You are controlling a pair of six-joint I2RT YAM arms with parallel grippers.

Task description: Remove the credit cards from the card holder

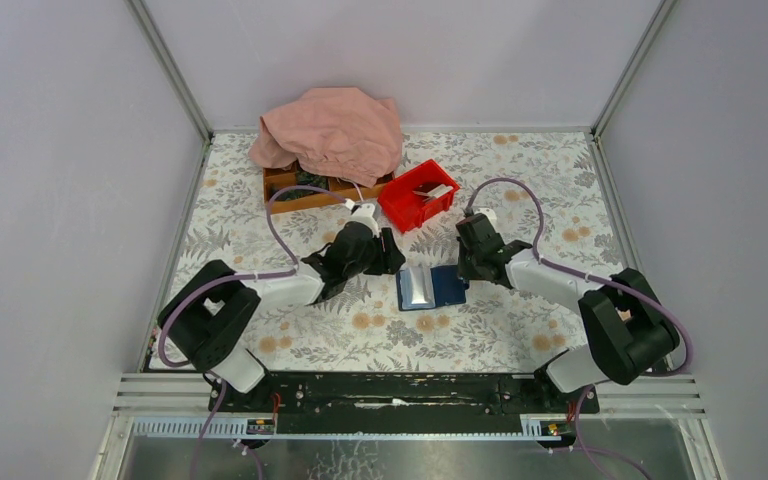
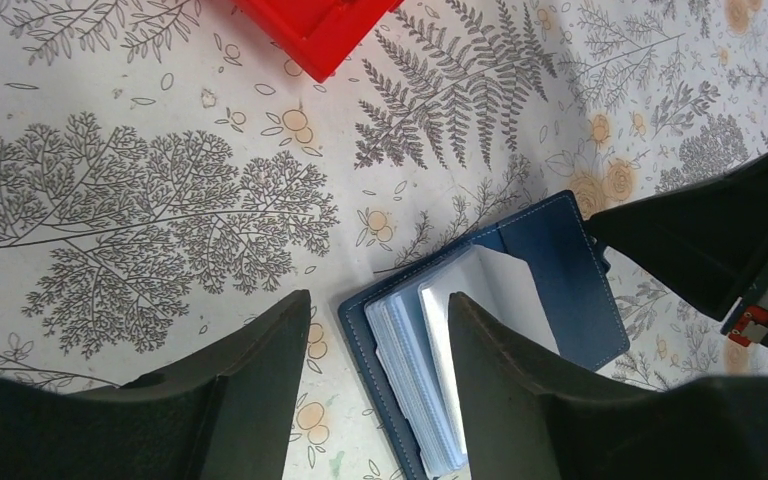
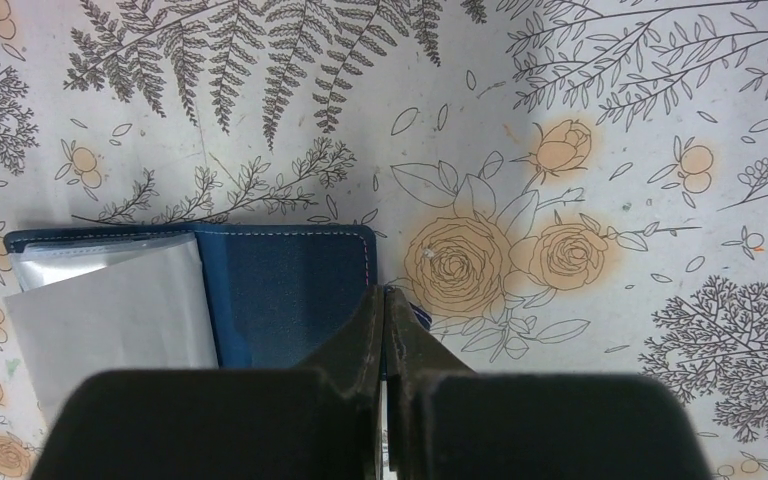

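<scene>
The card holder [image 1: 448, 287] lies open on the flowered table, its dark blue cover [image 2: 560, 270] to the right and a stack of clear sleeves [image 2: 410, 360] to the left. A light grey, card-sized leaf [image 2: 490, 290] stands up from the fold; it also shows in the right wrist view [image 3: 110, 310]. I cannot tell cards from sleeves. My left gripper [image 2: 378, 305] is open and empty just above the holder's left half, one finger on either side of its left edge. My right gripper [image 3: 384, 292] is shut on the right edge of the blue cover [image 3: 280, 290].
A red plastic bin [image 1: 418, 193] stands just behind the holder, its corner visible in the left wrist view [image 2: 315, 30]. A wooden tray [image 1: 285, 185] under a pink cloth [image 1: 330, 130] is at the back. Grey walls enclose the table on three sides.
</scene>
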